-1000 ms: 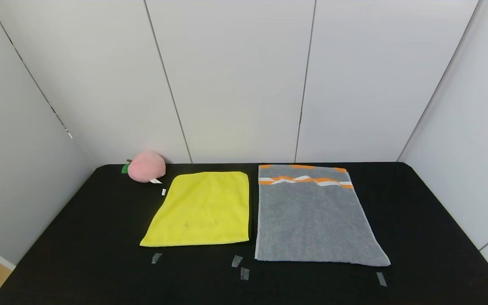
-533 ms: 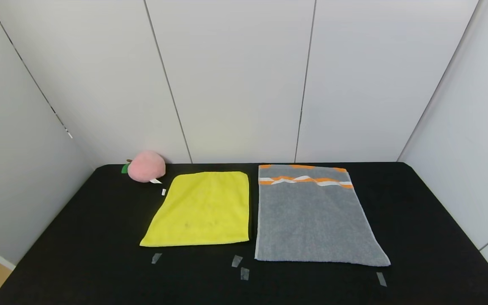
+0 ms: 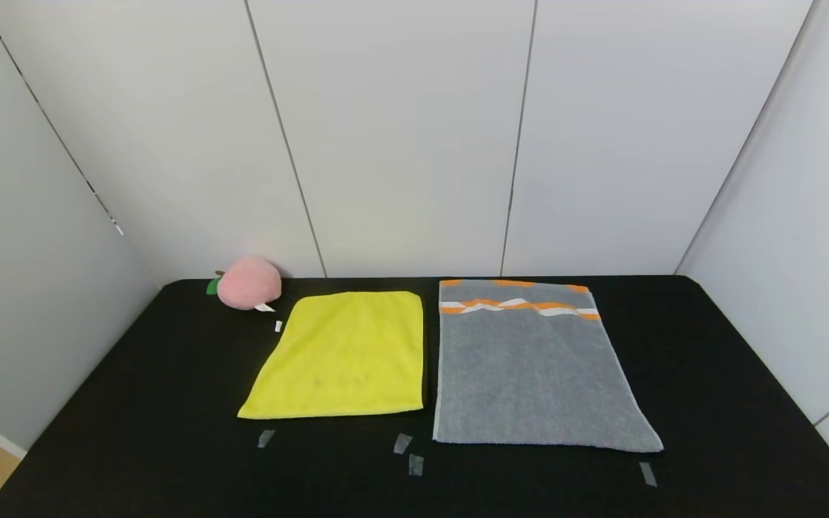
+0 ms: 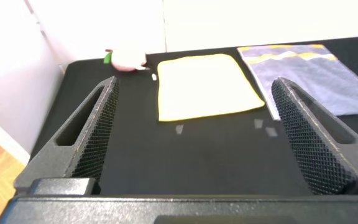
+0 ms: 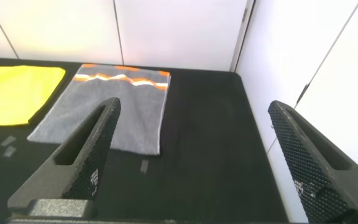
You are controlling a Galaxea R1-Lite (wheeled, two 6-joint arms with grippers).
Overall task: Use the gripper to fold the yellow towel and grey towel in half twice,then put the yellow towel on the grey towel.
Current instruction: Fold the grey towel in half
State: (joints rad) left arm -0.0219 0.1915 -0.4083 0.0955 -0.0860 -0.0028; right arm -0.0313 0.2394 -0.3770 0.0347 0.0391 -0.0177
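Both towels lie flat mid-frame: yellow towel (image 3: pixel 342 356) just beside grey towel (image 3: pixel 529 367). Jaws released (both grippers); a shallow pinch could snag both edges together.

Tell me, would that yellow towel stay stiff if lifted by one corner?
Probably not. The yellow towel lies flat and looks soft, so it would likely droop. It seems thin, so probably light. Pushed across the black table, it may bunch up.
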